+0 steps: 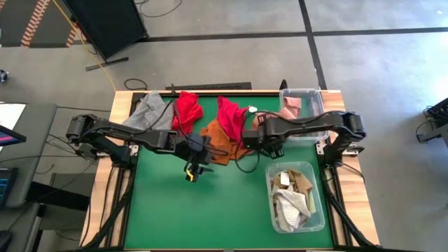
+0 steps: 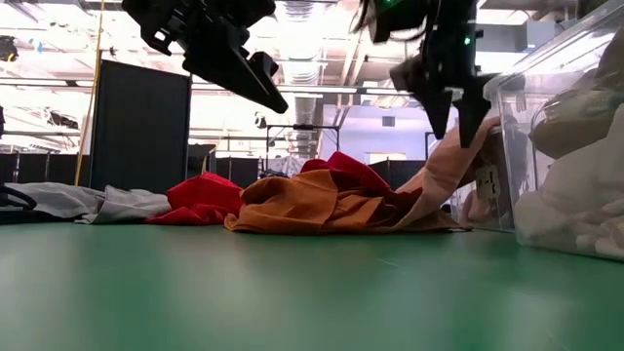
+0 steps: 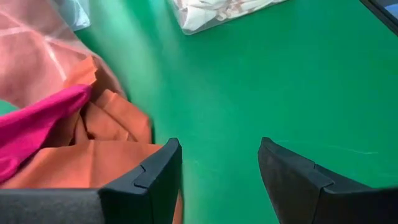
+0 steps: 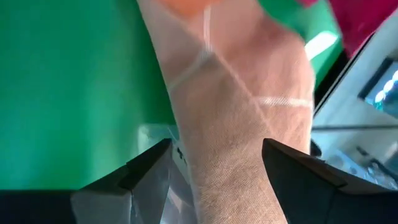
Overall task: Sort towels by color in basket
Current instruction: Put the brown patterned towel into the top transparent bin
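A heap of towels lies at the table's far middle: grey [image 1: 149, 112], two red [image 1: 187, 108] [image 1: 229, 115] and orange [image 1: 220, 142]. A pinkish-tan checked towel [image 2: 444, 180] rises from the heap, its upper end leaning on the far clear bin [image 1: 311, 98]. My right gripper [image 2: 456, 122] hangs open over that raised end, a finger on each side. My left gripper [image 1: 194, 166] is open in the air over the green mat, just near of the orange towel [image 3: 93, 158], and touches nothing. My right gripper points down over the pinkish-tan towel's raised end [image 4: 230, 143], which runs between its open fingers. I cannot tell whether a finger touches the cloth. The towel rests on the heap and against the bin wall.
The near clear bin [image 1: 318, 217] at the table's right holds white and tan towels [image 1: 290, 196]. The far bin holds a pink towel [image 1: 292, 105]. Green mat [image 1: 210, 210] lies open toward the near and left sides. Black stands and cables are on the floor beyond the table.
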